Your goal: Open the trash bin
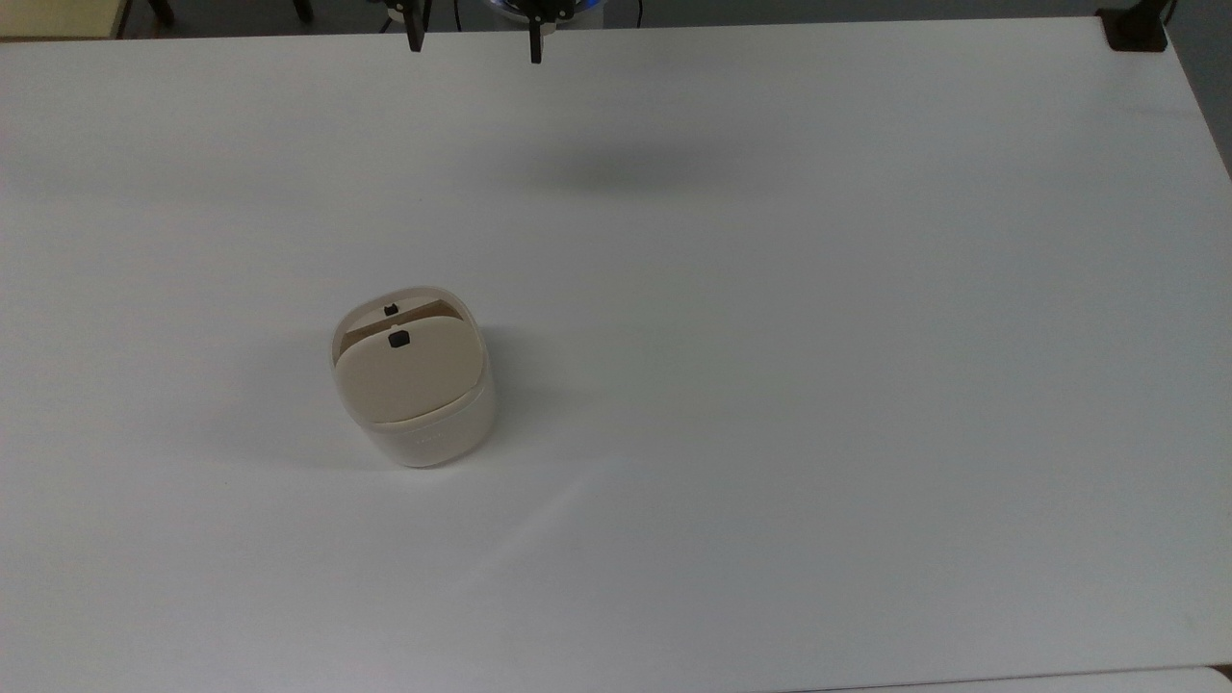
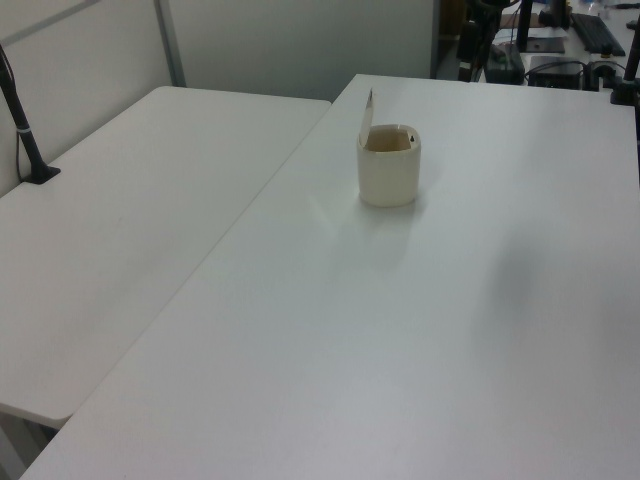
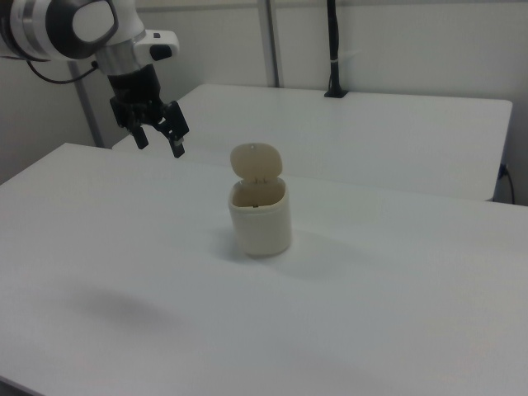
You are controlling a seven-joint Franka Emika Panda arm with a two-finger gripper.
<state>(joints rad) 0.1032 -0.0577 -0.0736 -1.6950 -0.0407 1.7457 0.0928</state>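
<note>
1. The trash bin [image 1: 416, 390] stands upright on the white table [image 1: 818, 385], and I take it as the landmark for all places here.
2. Its beige lid [image 3: 256, 161] is raised and stands nearly upright on its hinge, so the bin is open; in the right view the inside of the cream body is visible below the lid.
3. In the top view a small black square button [image 1: 397, 338] sits on the lid near its free edge, and a second small black part [image 1: 390, 309] sits on the rim of the bin just beyond it.
4. The gripper [image 3: 158, 137] hangs in the air well apart from the bin, above the table and on the right view's left of the bin; it holds nothing.
5. The jaws are spread, with a clear gap between the two dark fingers [image 1: 535, 46].
6. In the top view the gripper is at the far table edge, well beyond the bin.
7. A second white table [image 2: 110, 230] stands just beside the first, on the left view's left of the bin.
8. A soft shadow [image 1: 626, 173] lies on the table between the bin and the gripper.
</note>
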